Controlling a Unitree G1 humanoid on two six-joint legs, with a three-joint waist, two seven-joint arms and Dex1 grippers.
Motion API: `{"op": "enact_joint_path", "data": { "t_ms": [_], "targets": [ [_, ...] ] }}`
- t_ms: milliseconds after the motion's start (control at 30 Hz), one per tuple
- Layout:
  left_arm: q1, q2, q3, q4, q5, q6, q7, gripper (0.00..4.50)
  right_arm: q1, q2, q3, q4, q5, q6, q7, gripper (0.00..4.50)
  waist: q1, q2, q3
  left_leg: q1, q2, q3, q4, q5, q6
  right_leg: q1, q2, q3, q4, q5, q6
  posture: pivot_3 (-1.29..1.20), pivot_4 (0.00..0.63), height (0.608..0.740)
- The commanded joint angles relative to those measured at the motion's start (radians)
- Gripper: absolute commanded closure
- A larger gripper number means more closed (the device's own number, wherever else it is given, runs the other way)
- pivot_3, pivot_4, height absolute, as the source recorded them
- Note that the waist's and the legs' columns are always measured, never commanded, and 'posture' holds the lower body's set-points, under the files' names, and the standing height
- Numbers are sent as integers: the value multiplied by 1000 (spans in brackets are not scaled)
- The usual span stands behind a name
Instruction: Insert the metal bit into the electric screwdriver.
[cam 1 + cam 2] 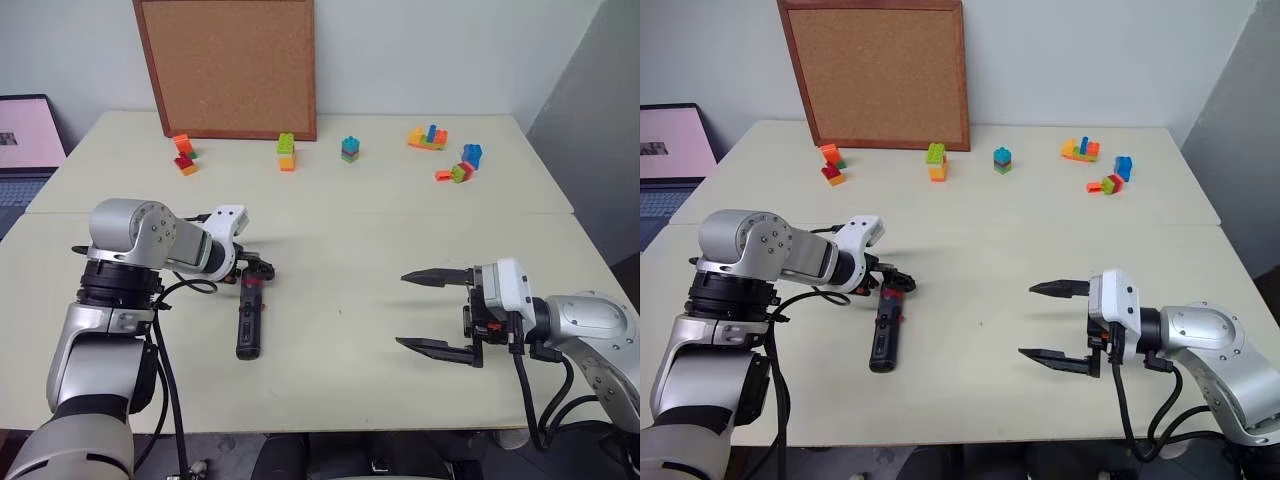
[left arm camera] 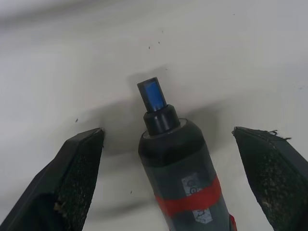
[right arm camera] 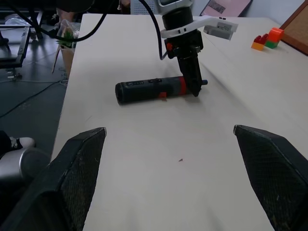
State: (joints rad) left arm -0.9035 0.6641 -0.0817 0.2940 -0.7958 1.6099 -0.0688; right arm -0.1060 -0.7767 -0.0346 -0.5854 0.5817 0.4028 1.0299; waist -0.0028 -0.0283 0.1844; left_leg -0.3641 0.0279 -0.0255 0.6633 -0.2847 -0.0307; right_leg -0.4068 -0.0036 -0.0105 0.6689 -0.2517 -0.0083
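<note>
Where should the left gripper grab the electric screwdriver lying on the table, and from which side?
Grip the electric screwdriver across its round body near the red band, coming from above. It lies flat, and the open left gripper already straddles that end, one finger on each side.

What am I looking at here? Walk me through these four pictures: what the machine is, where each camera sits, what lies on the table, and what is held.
This is a two-armed humanoid robot. Two pictures come from cameras on its head, looking down over a pale table. The other two come from cameras on its wrists, looking along each pincer's fingers.

The left pincer is open and straddles the tip end of the electric screwdriver, a black pen-shaped tool with a red band, lying flat. In the left wrist view its fingers stand clear on either side of it. The right pincer hangs open above bare table. Nothing is held.

At the far edge lie coloured toy bricks and a cork board leaning against the wall. A laptop sits at the left.
</note>
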Motion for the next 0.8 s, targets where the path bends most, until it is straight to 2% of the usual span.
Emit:
{"op": "enact_joint_path", "data": {
  "t_ms": [33, 67, 100, 233, 467, 633, 800],
  "targets": [
    [-14, -29, 35, 35, -25, 5, 79, 188, -9, 3, -4, -28, 19, -1, -6, 10, 0, 0, 0, 0, 0, 0, 0, 0, -1, 0, 0, 0, 1, 0, 0, 0, 150, 740],
    [-11, -31, 38, 35, -30, 5, 92, 376, -7, 3, -4, -30, 19, -2, -6, 0, 0, 0, 0, 1, 0, 0, 0, 1, -2, 0, 0, 0, 1, 0, 0, 0, 150, 740],
    [-8, -33, 45, 39, -37, 5, 109, 382, -6, 2, -5, -33, 21, -2, -7, 0, 0, 0, 0, 1, -1, 0, 0, 1, -3, 0, -1, 0, 3, 0, 0, 0, 150, 740],
    [4, -28, 49, 35, -46, 5, 158, 1296, -6, -4, -21, -41, 40, 7, -9, 0, 0, 0, 0, 2, -1, 0, 0, 2, -4, 0, -1, 0, 6, 0, 0, 0, 150, 740],
    [9, -33, 47, 36, -74, 5, 192, 2601, -21, -6, -23, -38, 55, 17, -17, 0, -3, 0, 0, 3, -1, 0, 0, 3, -5, 0, -1, 0, 7, 0, 0, 0, 150, 740],
    [0, -29, 41, 5, -87, 5, 176, 2824, -25, -7, -25, -41, 60, 23, -18, 0, -3, 0, 0, 3, -1, 0, 0, 3, -5, 0, -1, 0, 7, 0, 0, 0, 150, 740],
    [-60, -21, 29, -172, -83, -7, 15, 2844, -31, -15, -40, -44, 71, 31, -22, 0, -2, -1, 1, 0, -1, 1, 0, 5, -8, -2, -1, -1, 6, 0, 0, 0, 150, 740]
  ]
}}
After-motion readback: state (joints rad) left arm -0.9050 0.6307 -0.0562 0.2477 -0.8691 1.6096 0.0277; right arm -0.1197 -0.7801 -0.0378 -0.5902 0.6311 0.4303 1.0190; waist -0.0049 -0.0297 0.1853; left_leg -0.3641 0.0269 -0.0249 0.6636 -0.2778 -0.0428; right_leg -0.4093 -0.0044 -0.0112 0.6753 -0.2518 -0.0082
